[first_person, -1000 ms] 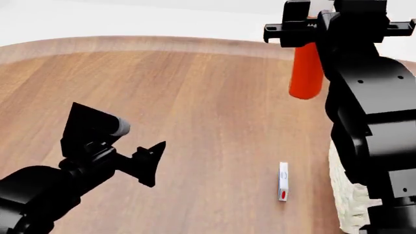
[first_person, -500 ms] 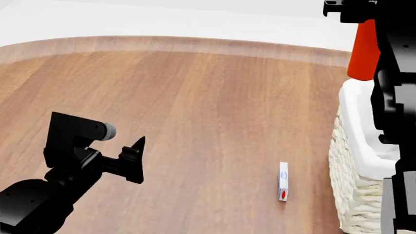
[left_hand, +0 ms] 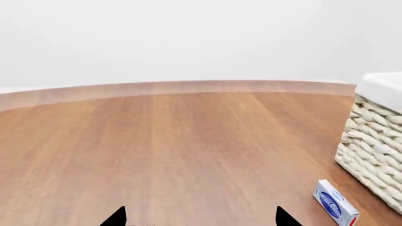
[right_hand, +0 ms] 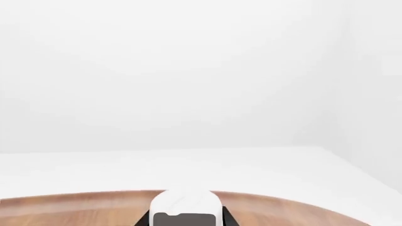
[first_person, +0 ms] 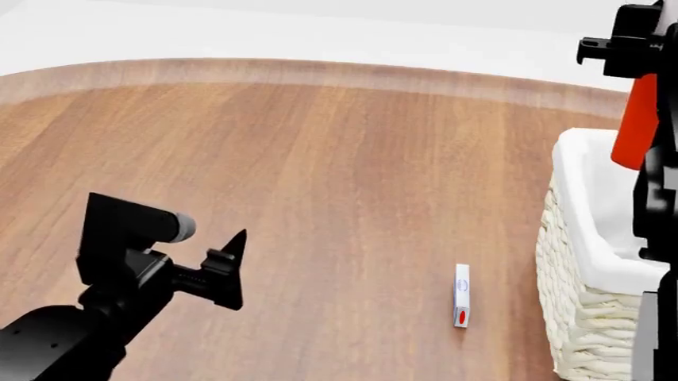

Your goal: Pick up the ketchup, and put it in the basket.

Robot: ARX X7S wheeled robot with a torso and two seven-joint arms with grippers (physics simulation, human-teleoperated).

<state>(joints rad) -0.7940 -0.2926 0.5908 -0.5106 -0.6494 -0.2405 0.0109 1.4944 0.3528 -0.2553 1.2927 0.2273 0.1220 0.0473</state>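
In the head view my right gripper (first_person: pixel 633 67) is shut on the orange-red ketchup bottle (first_person: pixel 637 123) and holds it in the air above the far end of the cream-white wicker basket (first_person: pixel 577 238) at the right edge. The bottle hangs below the gripper; much of it is hidden by my arm. In the right wrist view only the white cap (right_hand: pixel 186 203) shows between the dark fingers. My left gripper (first_person: pixel 228 266) is open and empty over the wooden table at the left. The basket also shows in the left wrist view (left_hand: pixel 377 141).
A small white and blue box with a red spot (first_person: pixel 462 295) lies on the table just left of the basket; it also shows in the left wrist view (left_hand: pixel 336 207). The curved table edge (first_person: pixel 317 71) runs along the far side.
My right gripper has carried the ketchup to the right, from over the table to above the basket. The left arm shifted slightly.
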